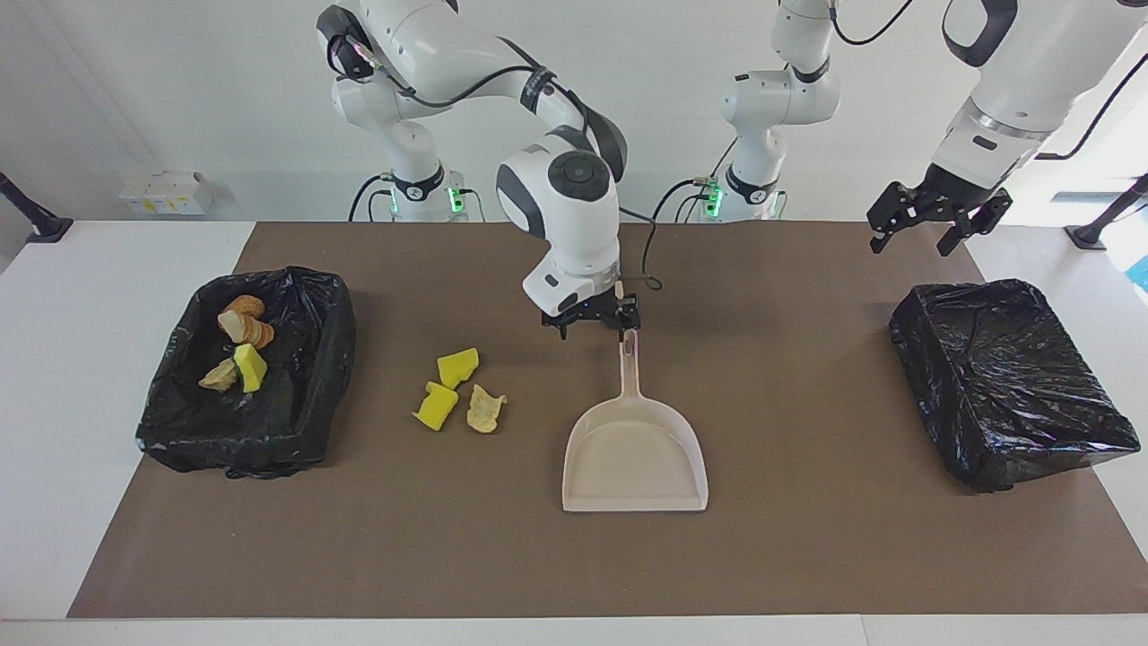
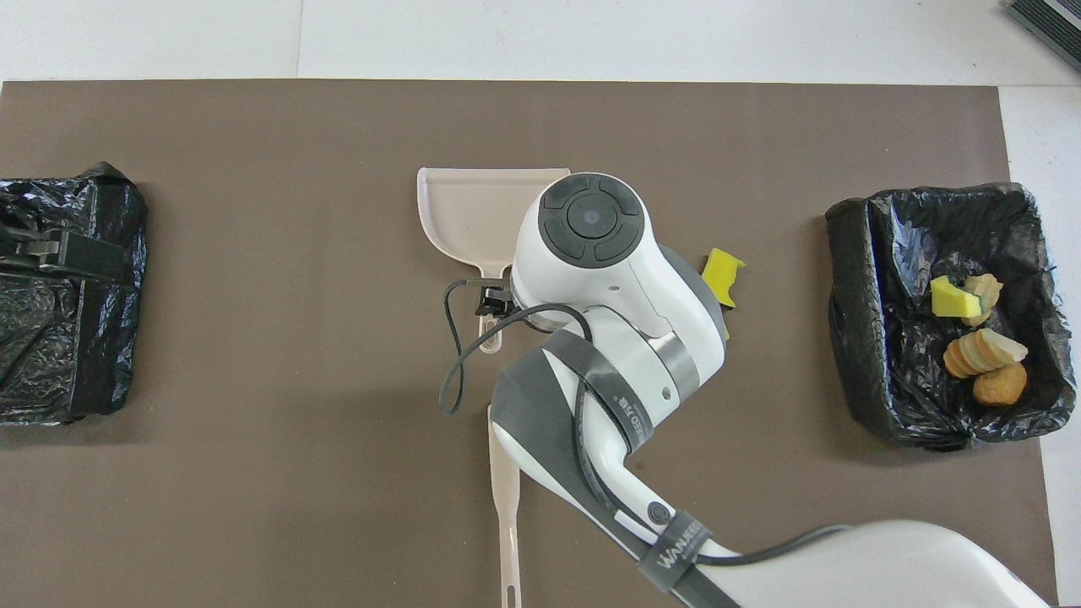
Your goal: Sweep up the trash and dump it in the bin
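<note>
- Hovering low at the tip of the dustpan's (image 1: 634, 453) handle, the right gripper (image 1: 592, 323) is seen mid-worktop (image 1: 807, 538); it is open, not closed on the handle.
- The left gripper (image 1: 910, 247) is held raised over the left arm's end of the worktop, above the lined bin (image 1: 1004, 377) there, its fingers spread wide and holding nothing; that arm waits.
- Three loose pieces of trash lie together on the worktop: two yellow sponge chunks (image 1: 457, 366) (image 1: 436, 406) and one tan bread piece (image 1: 486, 409), between the dustpan and the bin at the right arm's end (image 1: 332, 305).
- More bread and a sponge chunk already lie in that bin.
- A beige handle (image 2: 505, 490), possibly the brush, is seen nearer to the robots than the dustpan.
- The scraps are judged light, soft and easily scattered: the sponge should compress and spring back, and the bread may crumble if pinched, so sweeping is preferred to gripping.
- The dustpan is judged stiff, light and smooth; it would best be held on the narrow handle, kept level once loaded.
</note>
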Action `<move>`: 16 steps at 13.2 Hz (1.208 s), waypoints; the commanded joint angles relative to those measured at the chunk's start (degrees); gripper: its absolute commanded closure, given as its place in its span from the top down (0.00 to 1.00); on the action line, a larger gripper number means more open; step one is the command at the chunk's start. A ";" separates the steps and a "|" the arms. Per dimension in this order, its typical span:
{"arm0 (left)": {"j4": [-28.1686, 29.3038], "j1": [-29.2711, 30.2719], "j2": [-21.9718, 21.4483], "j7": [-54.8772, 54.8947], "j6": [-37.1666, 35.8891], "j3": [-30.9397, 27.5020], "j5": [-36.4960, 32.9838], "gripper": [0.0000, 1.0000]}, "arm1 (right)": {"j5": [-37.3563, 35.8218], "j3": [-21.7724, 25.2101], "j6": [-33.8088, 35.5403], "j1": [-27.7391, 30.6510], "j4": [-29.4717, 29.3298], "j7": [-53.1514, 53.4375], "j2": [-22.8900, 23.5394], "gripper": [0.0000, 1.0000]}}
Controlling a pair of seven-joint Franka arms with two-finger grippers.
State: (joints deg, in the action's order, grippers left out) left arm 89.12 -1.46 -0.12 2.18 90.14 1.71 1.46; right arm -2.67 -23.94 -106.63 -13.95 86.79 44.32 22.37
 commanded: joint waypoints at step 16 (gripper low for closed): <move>10.19 -7.15 -0.94 -0.77 9.95 -0.22 -0.14 1.00 | 17.96 -0.58 -17.90 -15.58 43.81 -0.55 -23.42 1.00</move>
State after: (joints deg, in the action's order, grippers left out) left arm 96.12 -6.87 -0.10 1.85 96.73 2.20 1.47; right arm 13.41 -24.84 -121.96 -29.08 127.66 43.57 1.04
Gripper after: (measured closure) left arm 0.000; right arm 0.000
